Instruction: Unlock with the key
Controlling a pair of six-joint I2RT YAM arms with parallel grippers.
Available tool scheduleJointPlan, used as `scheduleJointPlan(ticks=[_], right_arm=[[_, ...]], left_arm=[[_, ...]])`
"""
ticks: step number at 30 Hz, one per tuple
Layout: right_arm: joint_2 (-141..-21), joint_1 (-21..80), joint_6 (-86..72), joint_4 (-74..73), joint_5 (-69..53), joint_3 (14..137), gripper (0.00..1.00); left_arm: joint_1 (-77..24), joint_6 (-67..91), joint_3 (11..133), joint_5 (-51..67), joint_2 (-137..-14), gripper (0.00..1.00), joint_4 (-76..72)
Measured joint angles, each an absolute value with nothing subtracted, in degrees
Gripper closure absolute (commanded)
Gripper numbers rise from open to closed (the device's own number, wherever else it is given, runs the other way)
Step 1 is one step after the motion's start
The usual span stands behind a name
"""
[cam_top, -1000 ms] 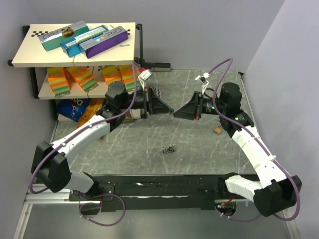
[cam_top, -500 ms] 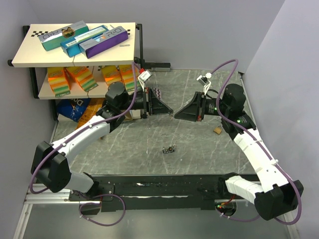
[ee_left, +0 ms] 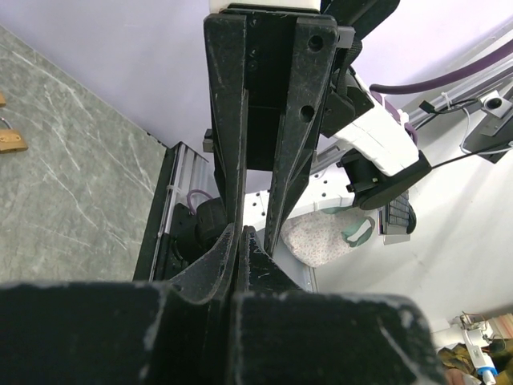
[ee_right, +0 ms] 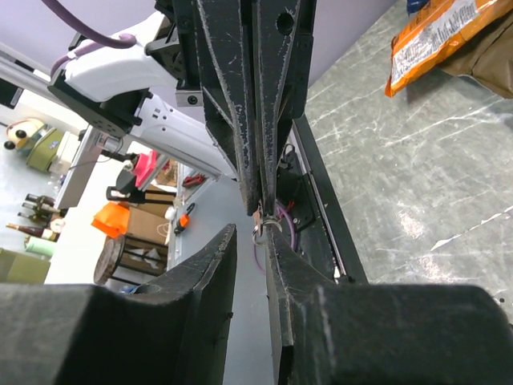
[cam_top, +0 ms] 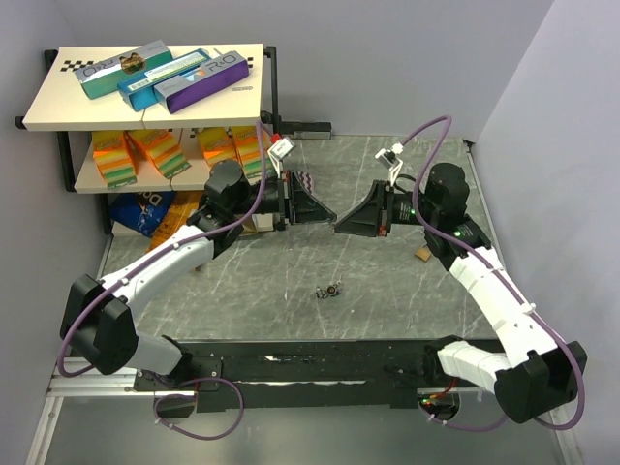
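Both grippers meet tip to tip in mid-air above the marbled table [cam_top: 291, 281]. My left gripper [cam_top: 329, 219] is shut, and its tips [ee_right: 258, 200] pinch the key [ee_right: 264, 221], a tiny silver piece with a small ring. My right gripper [ee_right: 250, 234] faces it with the jaws a little apart. The ring lies against the tip of one of its fingers [ee_right: 276, 241], and the gap is otherwise bare. From the left wrist, the left gripper [ee_left: 239, 229] shows closed, with the right arm's fingers [ee_left: 228, 120] straight ahead. A brass padlock [cam_top: 423, 252] lies on the table beneath the right arm.
A small dark metal item [cam_top: 331, 289] lies on the table in front of the grippers. A two-level shelf [cam_top: 58, 111] with boxes and orange packets stands at the back left. A blue bag [cam_top: 143, 211] lies under it. The padlock [ee_left: 11, 141] also shows at the left wrist view's edge.
The right gripper drew back a little to the right, then returned to the left gripper's tips, with its jaws narrower than a second ago. The left arm stayed still.
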State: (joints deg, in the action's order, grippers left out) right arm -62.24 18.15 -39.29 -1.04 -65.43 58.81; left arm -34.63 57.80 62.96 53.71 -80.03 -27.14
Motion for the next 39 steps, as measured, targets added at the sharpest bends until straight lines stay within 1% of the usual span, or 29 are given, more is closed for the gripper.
scheduleJointPlan(ticks=[5, 8, 10, 14, 16, 17, 23, 24, 25, 26, 28, 29, 30, 31, 32, 34, 39], right_arm=[[-62.76, 18.79, -39.29, -0.8, -65.39, 58.81, 0.74], [-62.94, 18.83, -39.29, -0.47, -65.32, 58.81, 0.79], [-63.11, 18.87, -39.33, -0.32, -65.19, 58.81, 0.84], [-63.37, 18.9, -39.4, 0.05, -65.17, 58.81, 0.9], [-63.46, 18.9, -39.4, 0.05, -65.17, 58.81, 0.96], [-63.51, 18.92, -39.44, 0.05, -65.19, 58.81, 1.0], [-63.68, 18.94, -39.57, 0.16, -65.17, 58.81, 1.0], [-63.72, 18.94, -39.55, 0.14, -65.12, 58.81, 1.0], [-63.79, 18.96, -39.55, 0.01, -64.99, 58.81, 1.0], [-63.86, 18.96, -39.53, -0.1, -64.84, 58.78, 1.0], [-63.88, 18.94, -39.57, -0.21, -64.07, 58.59, 1.0], [-63.88, 18.94, -39.53, -0.23, -63.22, 58.54, 1.0], [-63.9, 18.85, -39.51, -0.32, -62.65, 58.54, 1.0], [-63.9, 18.68, -39.35, -0.67, -61.95, 58.54, 1.0], [-63.9, 18.41, -39.18, -1.26, -61.52, 58.54, 1.0], [-63.88, 16.99, -38.63, -2.37, -60.8, 58.39, 1.0], [-62.57, 9.08, -36.18, -7.88, -58.7, 56.73, 1.0]], left_arm=[[-34.76, 57.87, 62.96, 53.74, -80.03, 0.99, -27.14], [-34.83, 57.87, 62.94, 53.74, -80.03, 0.99, -27.14], [-34.87, 57.89, 62.94, 53.74, -80.03, 0.99, -27.16], [-34.96, 57.91, 62.94, 53.74, -80.03, 0.99, -27.24], [-34.96, 57.91, 62.94, 53.74, -80.03, 0.99, -27.33], [-34.96, 57.89, 62.94, 53.74, -80.03, 0.99, -27.42], [-34.96, 57.65, 62.94, 53.74, -80.05, 0.99, -27.38], [-34.98, 57.54, 62.94, 53.71, -80.05, 0.97, -27.16], [-34.98, 57.21, 62.94, 53.71, -80.07, 0.91, -26.85], [-34.98, 56.88, 62.98, 53.67, -80.09, 0.64, -26.61], [-34.96, 55.77, 63.16, 53.15, -80.23, 0.39, -25.96], [-35.07, 55.24, 63.4, 53.1, -80.44, 0.21, -25.36], [-35.31, 54.89, 63.66, 52.84, -80.68, 0.1, -24.77], [-35.53, 54.35, 63.9, 52.62, -81.01, 0.04, -24.29], [-35.68, 53.91, 64.25, 52.51, -81.38, 0.01, -23.68], [-35.88, 53.08, 65.43, 51.99, -82.46, 0.01, -22.31], [-36.58, 49.5, 72.12, 48.75, -87.26, 0.01, -17.3]])
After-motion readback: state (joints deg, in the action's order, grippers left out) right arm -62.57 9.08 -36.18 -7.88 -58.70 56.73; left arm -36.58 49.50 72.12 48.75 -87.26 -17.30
